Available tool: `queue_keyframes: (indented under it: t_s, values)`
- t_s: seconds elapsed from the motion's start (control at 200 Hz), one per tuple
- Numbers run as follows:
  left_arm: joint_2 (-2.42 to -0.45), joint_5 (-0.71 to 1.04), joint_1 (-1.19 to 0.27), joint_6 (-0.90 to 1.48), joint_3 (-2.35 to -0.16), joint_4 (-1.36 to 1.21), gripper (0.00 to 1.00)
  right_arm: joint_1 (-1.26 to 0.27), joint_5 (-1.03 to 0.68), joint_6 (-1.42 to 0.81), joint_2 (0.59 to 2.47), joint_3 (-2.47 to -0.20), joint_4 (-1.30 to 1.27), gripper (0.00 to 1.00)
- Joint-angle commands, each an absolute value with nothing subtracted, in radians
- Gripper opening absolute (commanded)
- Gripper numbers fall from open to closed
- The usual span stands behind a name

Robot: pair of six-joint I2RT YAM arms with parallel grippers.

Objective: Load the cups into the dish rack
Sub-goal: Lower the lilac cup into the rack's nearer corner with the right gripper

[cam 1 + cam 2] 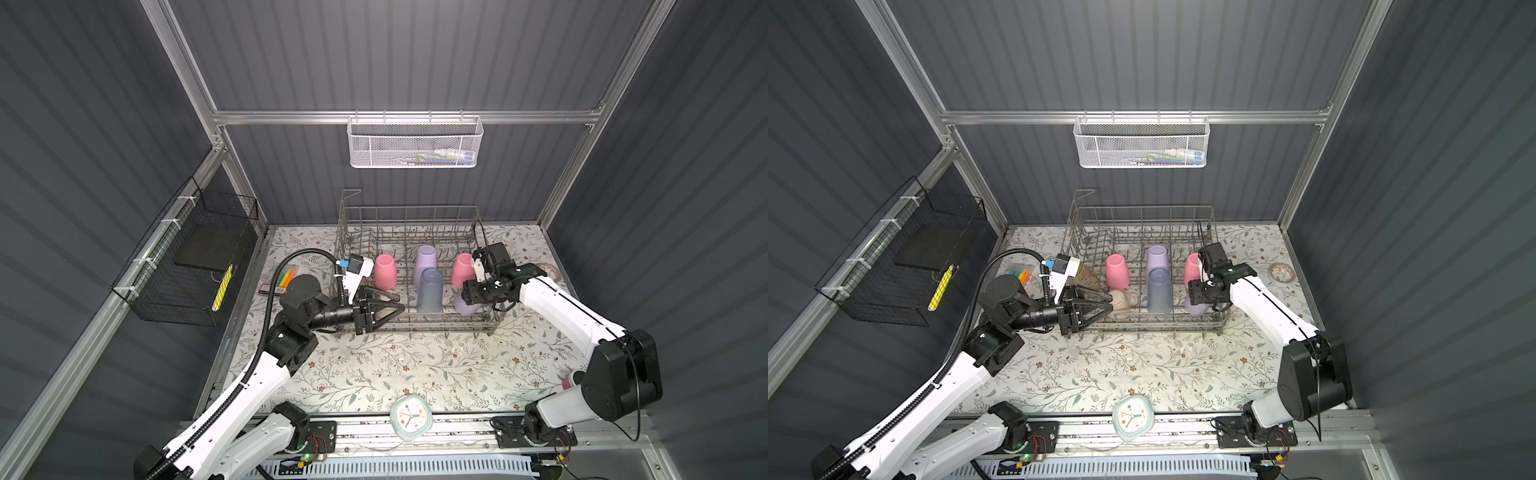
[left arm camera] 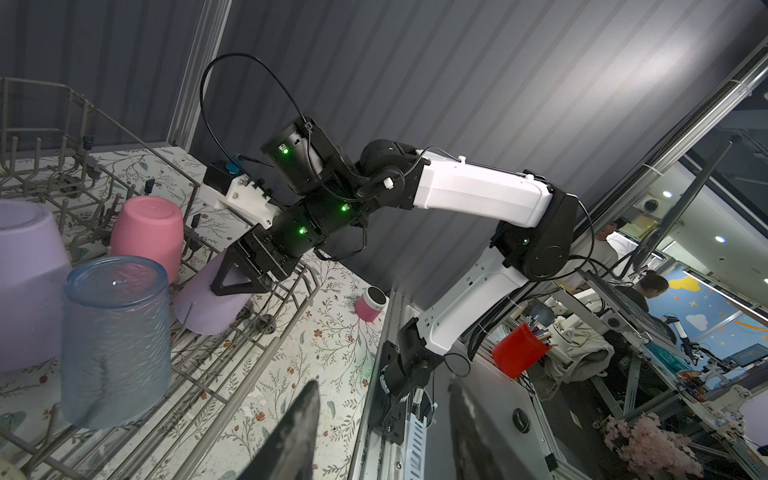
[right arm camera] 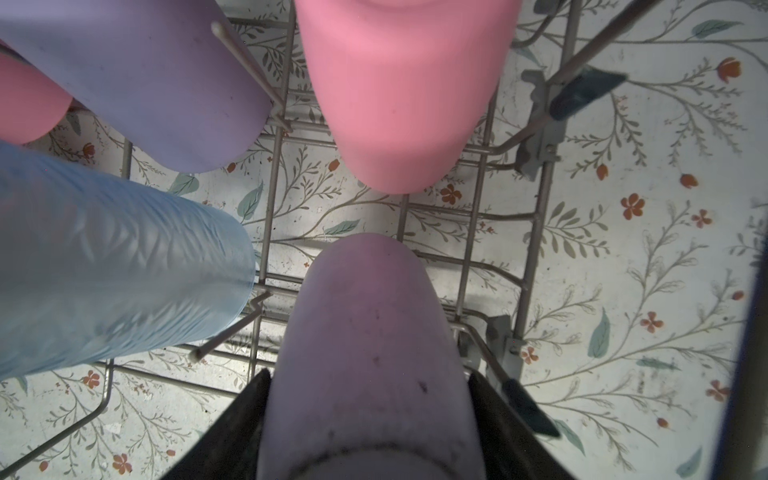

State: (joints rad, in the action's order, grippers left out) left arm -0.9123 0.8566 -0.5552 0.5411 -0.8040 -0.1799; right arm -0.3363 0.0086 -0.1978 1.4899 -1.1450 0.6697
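Right gripper [image 3: 368, 386]: jaws clamped on lilac cup [image 3: 365, 316], mouth down and tilted, in near right corner of dish rack [image 1: 432, 322]. Left gripper [image 1: 400, 302]: fingers partly apart, empty, tips well above short beige cup [image 1: 1121, 301] and rack

Robotics lab, aluminium-framed cell [image 1: 399, 117], cluttered workbenches [image 2: 648, 316]

Left arm [image 1: 266, 374]: stretched forward, high, wrist level; left claw [image 1: 401, 302] points toward the middle, jaws apart, empty.
Right arm [image 1: 561, 309]: elbow raised, forearm angled inward; right claw [image 3: 368, 374] points down, clamped on lilac cup [image 3: 365, 316].
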Motion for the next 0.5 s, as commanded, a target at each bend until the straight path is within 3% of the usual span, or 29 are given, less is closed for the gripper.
queue_keyframes:
  t_s: [0.0,0.495]
  values:
    - [-0.91,0.871,-0.552,0.522,-0.789,-0.203,0.51,-0.337,0.025,-0.205,1.514,-1.115,0.717,0.37]
    - [-0.91,0.867,-0.552,0.518,-0.78,-0.202,0.51,-0.343,0.037,-0.213,1.467,-1.123,0.751,0.75]
